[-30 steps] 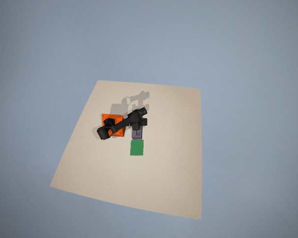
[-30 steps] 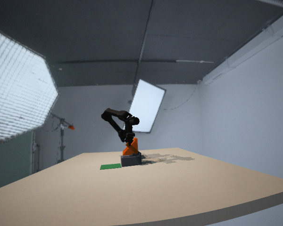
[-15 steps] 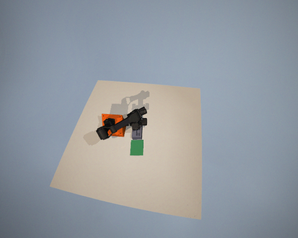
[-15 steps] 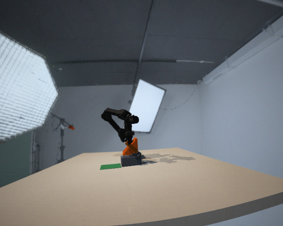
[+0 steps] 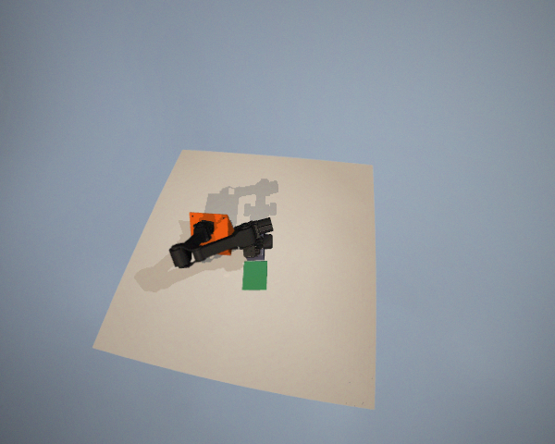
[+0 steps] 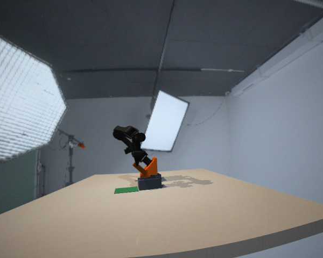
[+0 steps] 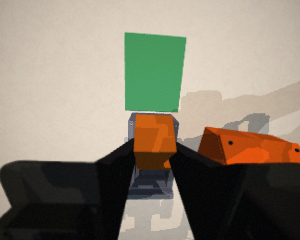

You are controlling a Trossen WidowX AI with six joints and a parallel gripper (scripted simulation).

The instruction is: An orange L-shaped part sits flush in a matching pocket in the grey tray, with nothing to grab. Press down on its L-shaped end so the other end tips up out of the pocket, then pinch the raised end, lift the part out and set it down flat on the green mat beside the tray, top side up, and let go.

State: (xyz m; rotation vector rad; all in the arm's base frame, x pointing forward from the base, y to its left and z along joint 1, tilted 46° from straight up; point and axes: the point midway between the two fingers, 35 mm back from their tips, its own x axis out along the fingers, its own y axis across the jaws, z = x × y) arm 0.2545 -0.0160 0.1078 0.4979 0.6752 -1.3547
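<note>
Now the part [image 7: 154, 140] is pinched between the gripper [image 7: 152, 155] fingers and looks lifted off the tray [image 7: 151, 182], which sits below it. Extraction appears done; carrying it to the mat [image 7: 154, 72] just ahead, laying it flat and releasing remain. Only the wrist view shows the clamp; top view hides the part under the arm.
</note>
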